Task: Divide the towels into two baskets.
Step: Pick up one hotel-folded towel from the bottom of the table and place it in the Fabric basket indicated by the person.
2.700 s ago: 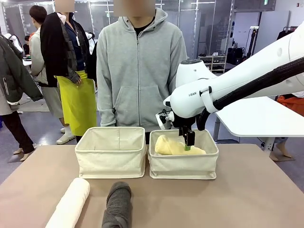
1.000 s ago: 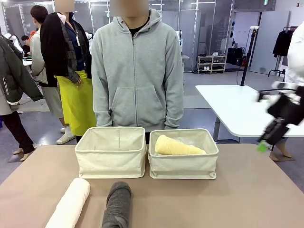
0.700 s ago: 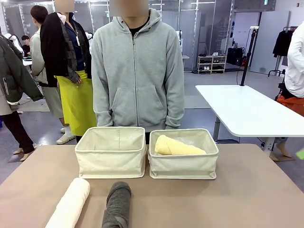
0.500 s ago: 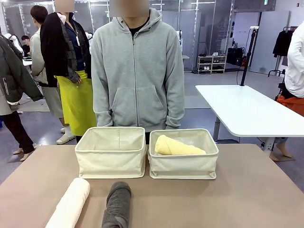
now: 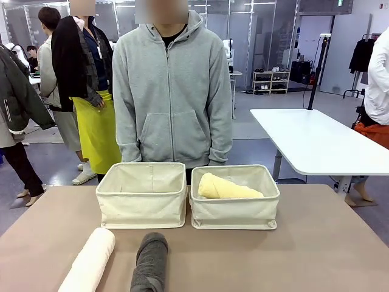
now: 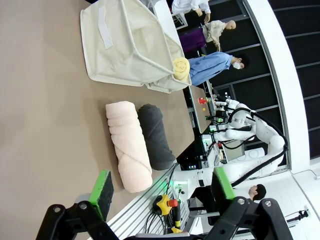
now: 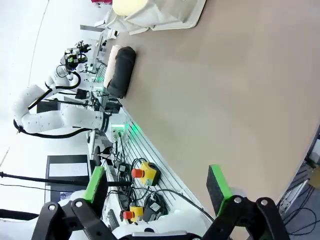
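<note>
Left wrist view: the left gripper (image 6: 162, 187) hangs above the brown table (image 6: 45, 125), its green-padded jaws spread wide with nothing between them. Right wrist view: the right gripper (image 7: 156, 186) is likewise over the table near its edge, jaws apart and empty.

Front view, near edge of the table: the pale pink-cream towel roll (image 5: 90, 260) lies on the robot's left, angled slightly. The dark grey towel roll (image 5: 150, 261) lies just beside it towards the middle; the two are close but apart.

Farther back, two cream canvas baskets stand side by side, their rims nearly touching: the left basket (image 5: 143, 201) and the right basket (image 5: 236, 213). The pale yellow towel roll (image 5: 228, 187) lies inside the right basket, one end raised against the wall.

Beyond the baskets, a person in a grey hoodie (image 5: 173, 91) stands at the far edge.
</note>
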Motion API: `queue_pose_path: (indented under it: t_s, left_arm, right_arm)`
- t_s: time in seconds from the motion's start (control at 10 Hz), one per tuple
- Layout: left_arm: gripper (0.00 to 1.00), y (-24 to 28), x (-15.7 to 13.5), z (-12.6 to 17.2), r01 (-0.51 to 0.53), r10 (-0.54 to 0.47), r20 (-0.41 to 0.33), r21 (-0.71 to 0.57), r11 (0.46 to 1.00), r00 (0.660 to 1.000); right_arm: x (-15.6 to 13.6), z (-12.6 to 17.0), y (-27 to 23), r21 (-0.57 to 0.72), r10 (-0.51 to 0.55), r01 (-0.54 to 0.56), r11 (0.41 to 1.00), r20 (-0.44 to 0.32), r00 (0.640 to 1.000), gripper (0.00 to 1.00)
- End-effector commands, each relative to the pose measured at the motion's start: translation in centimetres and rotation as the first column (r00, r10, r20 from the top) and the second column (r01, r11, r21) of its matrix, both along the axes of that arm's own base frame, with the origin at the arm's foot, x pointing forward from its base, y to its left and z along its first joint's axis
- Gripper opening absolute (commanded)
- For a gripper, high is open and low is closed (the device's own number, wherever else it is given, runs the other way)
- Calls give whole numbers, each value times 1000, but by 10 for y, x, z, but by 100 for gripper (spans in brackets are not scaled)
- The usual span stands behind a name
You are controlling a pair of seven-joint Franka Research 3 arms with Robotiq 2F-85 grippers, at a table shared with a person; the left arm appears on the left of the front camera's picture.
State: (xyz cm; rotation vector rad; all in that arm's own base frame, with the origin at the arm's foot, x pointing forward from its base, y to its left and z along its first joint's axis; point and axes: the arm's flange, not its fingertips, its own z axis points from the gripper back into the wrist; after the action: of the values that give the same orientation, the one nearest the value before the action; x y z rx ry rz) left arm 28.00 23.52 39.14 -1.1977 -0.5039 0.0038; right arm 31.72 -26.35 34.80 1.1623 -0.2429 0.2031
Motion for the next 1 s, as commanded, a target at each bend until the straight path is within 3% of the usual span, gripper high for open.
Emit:
queue_pose_path:
  t_s: [0.0,0.9]
  left_arm:
    - [100,1,-2,3,-3,3,10,-10,1000,1000]
    - [100,1,-2,3,-3,3,10,-10,1000,1000]
  right_arm:
    - [-4,11,5,-29,-4,5,1000,25,1000,100]
    - [-4,11,5,-29,-4,5,1000,25,1000,100]
